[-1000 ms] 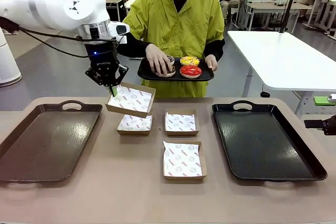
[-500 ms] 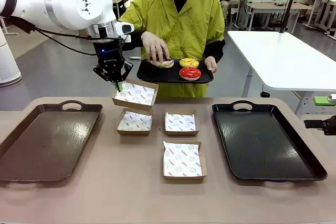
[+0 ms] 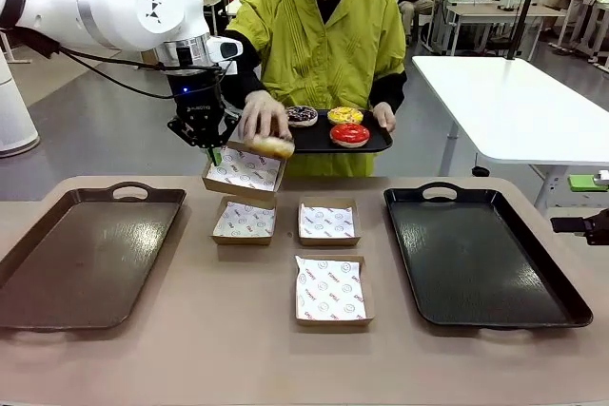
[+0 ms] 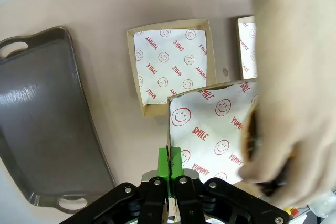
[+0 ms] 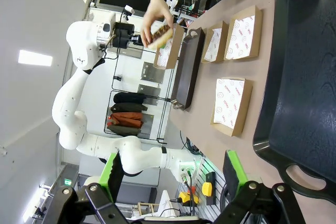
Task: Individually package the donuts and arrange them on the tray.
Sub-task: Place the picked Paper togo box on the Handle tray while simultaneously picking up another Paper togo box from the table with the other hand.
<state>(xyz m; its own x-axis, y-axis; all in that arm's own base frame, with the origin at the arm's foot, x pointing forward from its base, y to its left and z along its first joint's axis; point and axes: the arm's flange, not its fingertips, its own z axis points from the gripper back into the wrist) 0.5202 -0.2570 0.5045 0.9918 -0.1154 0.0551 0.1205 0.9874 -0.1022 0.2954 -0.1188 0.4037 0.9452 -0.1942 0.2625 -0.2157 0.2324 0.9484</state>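
My left gripper [image 3: 214, 153] is shut on the rim of a paper-lined cardboard box [image 3: 244, 170] and holds it tilted above the table. In the left wrist view its green pads [image 4: 169, 160] pinch the box wall [image 4: 169, 124]. A person's hand [image 3: 261, 115] holds the chocolate donut [image 3: 272, 146] just over this box. The person's other hand carries a small black tray [image 3: 376, 143] with the purple-brown donut [image 3: 303, 115], the yellow donut [image 3: 344, 115] and the red donut [image 3: 349, 134]. My right gripper [image 5: 173, 170] is open and holds nothing, raised beside the right tray.
Three lined boxes lie on the table: one at the back left [image 3: 245, 222], one at the back middle [image 3: 328, 222], one in front [image 3: 330, 290]. A brown tray [image 3: 57, 273] sits at the left. A black tray [image 3: 533, 292] sits at the right.
The person's hand took the chocolate donut off the small tray and carried it left to the held box. My left gripper moved the box a little towards the person.
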